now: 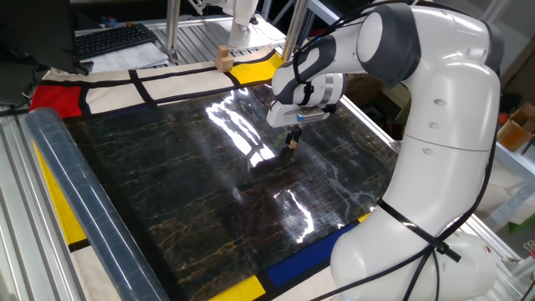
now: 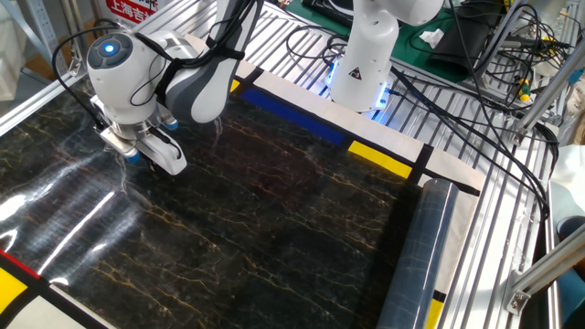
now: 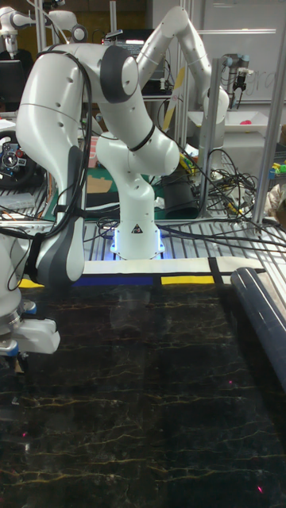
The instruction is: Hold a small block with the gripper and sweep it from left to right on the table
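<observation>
In one fixed view my gripper points down at the black marble table, right of its middle near the bright glare. Its fingers are shut on the small block, a tiny tan speck at the tips, touching or just above the surface. In the other fixed view the white wrist covers the fingers, and the hand's top and side show over the table. The tall fixed view catches the hand at the left edge, with the block hidden.
A larger tan wooden block stands on the white border at the back. A grey rolled tube lies along one table edge. A second white robot arm stands behind the table, with cables nearby.
</observation>
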Robot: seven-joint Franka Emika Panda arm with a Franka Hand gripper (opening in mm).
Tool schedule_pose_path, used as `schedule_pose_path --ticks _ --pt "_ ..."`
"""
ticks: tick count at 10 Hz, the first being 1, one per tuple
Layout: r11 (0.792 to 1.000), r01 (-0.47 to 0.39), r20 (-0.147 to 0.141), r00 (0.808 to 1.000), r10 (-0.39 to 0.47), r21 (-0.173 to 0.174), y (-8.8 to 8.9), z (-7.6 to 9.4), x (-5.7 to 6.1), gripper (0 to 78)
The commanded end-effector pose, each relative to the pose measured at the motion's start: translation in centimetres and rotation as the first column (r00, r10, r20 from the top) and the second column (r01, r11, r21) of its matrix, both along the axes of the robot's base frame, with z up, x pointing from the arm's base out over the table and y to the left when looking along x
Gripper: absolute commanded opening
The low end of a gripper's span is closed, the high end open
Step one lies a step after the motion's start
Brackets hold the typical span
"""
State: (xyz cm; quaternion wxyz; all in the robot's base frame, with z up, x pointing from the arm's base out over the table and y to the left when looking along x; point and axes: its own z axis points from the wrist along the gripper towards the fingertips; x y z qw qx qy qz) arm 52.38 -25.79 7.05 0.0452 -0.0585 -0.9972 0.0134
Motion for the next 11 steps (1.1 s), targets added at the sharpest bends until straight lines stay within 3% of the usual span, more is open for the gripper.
schedule_pose_path --ticks 1,4,5,11 --pt "1.000 0.007 0.004 1.000 -0.007 0.008 -0.07 0.15 0.09 1.4" --pt "1.000 -0.003 0.005 1.000 0.003 0.008 -0.05 0.16 0.09 1.4" --pt "1.000 -0.003 0.005 1.000 0.003 0.008 -0.05 0.16 0.09 77.4" --pt "1.000 -0.003 0.005 1.000 0.003 0.008 -0.05 0.16 0.09 77.4"
